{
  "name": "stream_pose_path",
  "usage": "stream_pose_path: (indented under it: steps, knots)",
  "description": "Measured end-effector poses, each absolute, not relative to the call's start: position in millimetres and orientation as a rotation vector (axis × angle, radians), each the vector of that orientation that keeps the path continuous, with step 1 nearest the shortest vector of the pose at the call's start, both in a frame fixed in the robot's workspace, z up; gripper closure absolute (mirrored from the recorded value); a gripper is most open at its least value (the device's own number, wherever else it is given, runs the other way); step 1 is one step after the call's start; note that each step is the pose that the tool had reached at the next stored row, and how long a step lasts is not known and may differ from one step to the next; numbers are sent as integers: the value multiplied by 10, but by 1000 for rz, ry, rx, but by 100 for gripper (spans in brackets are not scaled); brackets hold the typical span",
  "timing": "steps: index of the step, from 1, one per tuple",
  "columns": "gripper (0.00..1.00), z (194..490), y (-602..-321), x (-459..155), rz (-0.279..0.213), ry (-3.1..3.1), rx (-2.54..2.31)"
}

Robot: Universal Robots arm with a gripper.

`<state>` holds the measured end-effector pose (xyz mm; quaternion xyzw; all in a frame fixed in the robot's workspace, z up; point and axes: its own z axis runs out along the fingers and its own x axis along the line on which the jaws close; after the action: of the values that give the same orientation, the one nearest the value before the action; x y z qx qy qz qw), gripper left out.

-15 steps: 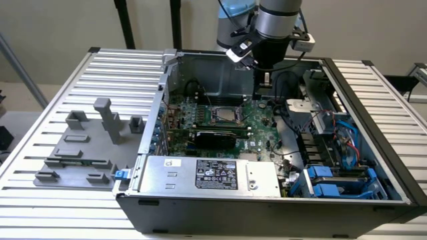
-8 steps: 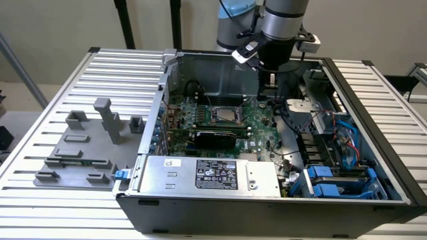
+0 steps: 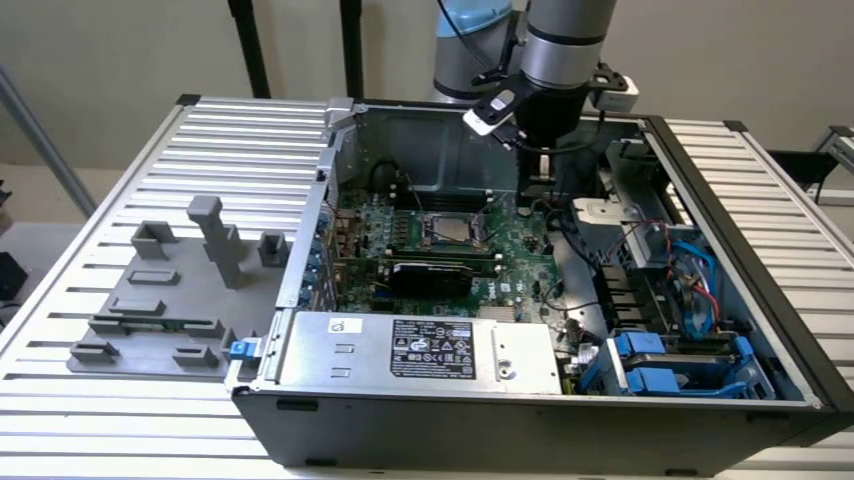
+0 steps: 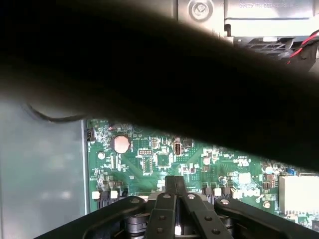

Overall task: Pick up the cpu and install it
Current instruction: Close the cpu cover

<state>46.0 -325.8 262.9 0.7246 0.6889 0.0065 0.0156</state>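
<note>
My gripper (image 3: 539,186) hangs inside the open computer case (image 3: 534,425), over the back of the green motherboard (image 3: 514,262). It is toward the exterior view's right of the black-framed socket (image 3: 449,230). A silvery-grey square lies inside that socket frame; it looks like the cpu (image 3: 450,231), though I cannot be sure. In the wrist view the gripper (image 4: 175,183) has its black fingers (image 4: 164,209) pressed together with nothing between them, a little above the motherboard (image 4: 149,159).
A grey fixture plate (image 3: 160,300) with upright blocks sits on the slatted table on the exterior view's left. The power supply (image 3: 427,350) fills the case front. Blue drive bays (image 3: 667,365) and cables crowd the right side. A dark blurred shape (image 4: 149,64) crosses the wrist view.
</note>
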Motion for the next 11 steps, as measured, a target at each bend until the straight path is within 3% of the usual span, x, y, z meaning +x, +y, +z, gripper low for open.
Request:
stream_pose_path:
  steps: [11]
  knots:
    - [89,2531,-3259,461,25,2145,2248]
